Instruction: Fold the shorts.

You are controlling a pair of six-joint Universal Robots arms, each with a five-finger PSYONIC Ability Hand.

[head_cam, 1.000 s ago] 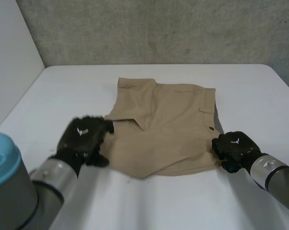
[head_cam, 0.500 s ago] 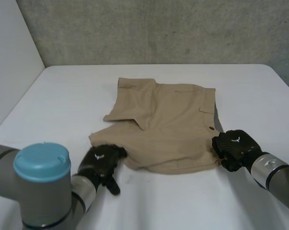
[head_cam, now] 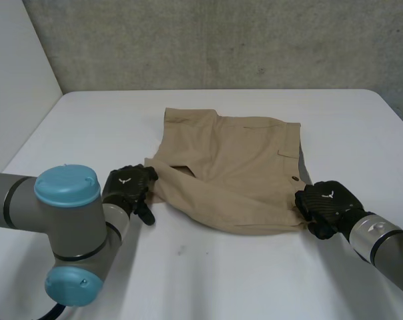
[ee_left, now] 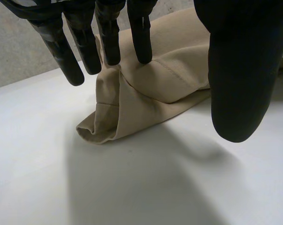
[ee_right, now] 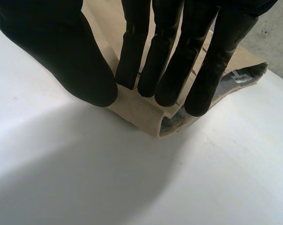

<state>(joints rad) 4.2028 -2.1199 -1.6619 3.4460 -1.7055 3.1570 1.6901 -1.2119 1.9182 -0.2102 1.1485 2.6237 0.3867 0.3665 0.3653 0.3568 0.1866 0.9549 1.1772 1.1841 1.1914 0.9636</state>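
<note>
The tan shorts (head_cam: pixel 238 173) lie spread on the white table (head_cam: pixel 255 280), with the waistband toward my right side. My left hand (head_cam: pixel 129 187) rests at their near left leg edge, fingers straight and thumb held apart. In the left wrist view the bunched leg hem (ee_left: pixel 132 103) lies just past its fingertips (ee_left: pixel 108 42), with nothing between fingers and thumb. My right hand (head_cam: pixel 325 205) is at the near right corner. There its thumb (ee_right: pixel 62 56) and straight fingers pinch the waistband corner (ee_right: pixel 141 110).
A grey concrete wall runs behind the table and a white panel stands at the left. My left arm's blue-capped elbow (head_cam: pixel 67 193) stands over the table's near left part. Bare table lies in front of the shorts.
My left hand swung toward the near edge, then came back up to the left leg hem with its fingers opened. The shorts' near left flap has drawn in. The right hand has stayed put.
</note>
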